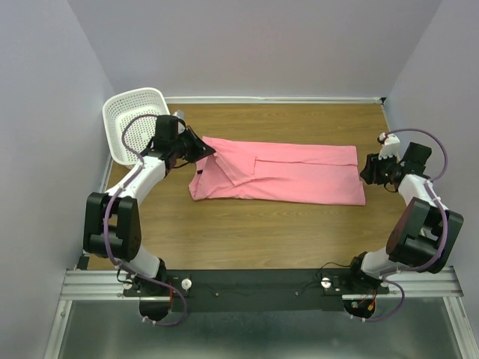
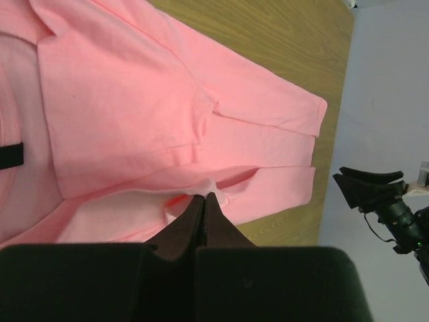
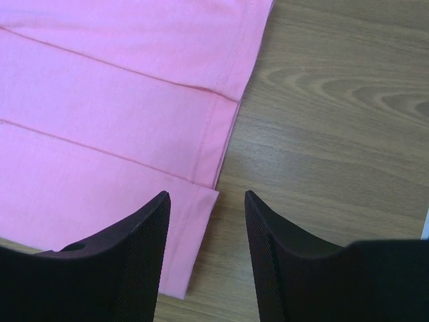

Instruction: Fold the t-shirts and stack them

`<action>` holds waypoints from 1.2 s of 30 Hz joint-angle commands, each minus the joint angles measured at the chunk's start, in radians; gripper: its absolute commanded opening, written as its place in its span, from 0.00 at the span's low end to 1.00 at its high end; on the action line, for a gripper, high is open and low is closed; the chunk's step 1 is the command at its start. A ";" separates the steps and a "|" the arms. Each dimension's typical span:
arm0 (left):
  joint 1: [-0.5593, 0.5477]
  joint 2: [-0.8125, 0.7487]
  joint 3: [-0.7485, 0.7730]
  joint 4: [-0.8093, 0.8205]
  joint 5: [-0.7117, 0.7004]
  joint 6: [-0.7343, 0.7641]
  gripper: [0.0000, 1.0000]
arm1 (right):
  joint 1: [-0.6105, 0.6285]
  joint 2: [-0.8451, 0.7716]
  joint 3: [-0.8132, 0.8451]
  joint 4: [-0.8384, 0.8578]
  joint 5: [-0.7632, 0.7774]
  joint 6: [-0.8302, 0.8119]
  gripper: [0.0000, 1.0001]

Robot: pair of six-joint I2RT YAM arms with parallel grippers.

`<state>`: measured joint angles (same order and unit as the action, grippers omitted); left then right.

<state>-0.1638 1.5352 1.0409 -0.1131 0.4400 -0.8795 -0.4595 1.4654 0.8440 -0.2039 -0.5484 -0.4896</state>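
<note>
Pink shirt in a long strip, ready for the crosswise fold

One t-shirt (image 1: pixel 299 173) lies flat just right of the one basket (image 1: pixel 135 95). The left gripper (image 2: pixel 204 201) is clamped on cloth at the end nearest the basket, and the right gripper (image 3: pixel 206 196) hangs with jaws apart over the far hem (nothing held). In my judgement, it should bite all hem layers squarely, then carry them basketward with edges matched.

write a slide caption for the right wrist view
Right gripper, jaws open, at the hem corner of the folded pink t-shirt on the wooden table.
</note>
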 commanded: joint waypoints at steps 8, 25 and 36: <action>-0.059 0.140 0.143 -0.097 0.039 0.134 0.00 | -0.016 -0.013 -0.013 0.012 -0.044 0.009 0.57; -0.143 0.236 0.277 -0.169 -0.001 0.203 0.00 | -0.022 -0.016 -0.019 0.012 -0.059 0.008 0.57; -0.169 0.290 0.361 -0.204 -0.001 0.226 0.00 | -0.022 -0.016 -0.019 0.014 -0.062 0.009 0.57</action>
<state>-0.3176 1.8011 1.3453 -0.2886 0.4461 -0.6800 -0.4728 1.4651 0.8379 -0.2035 -0.5819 -0.4892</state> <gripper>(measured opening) 0.007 0.569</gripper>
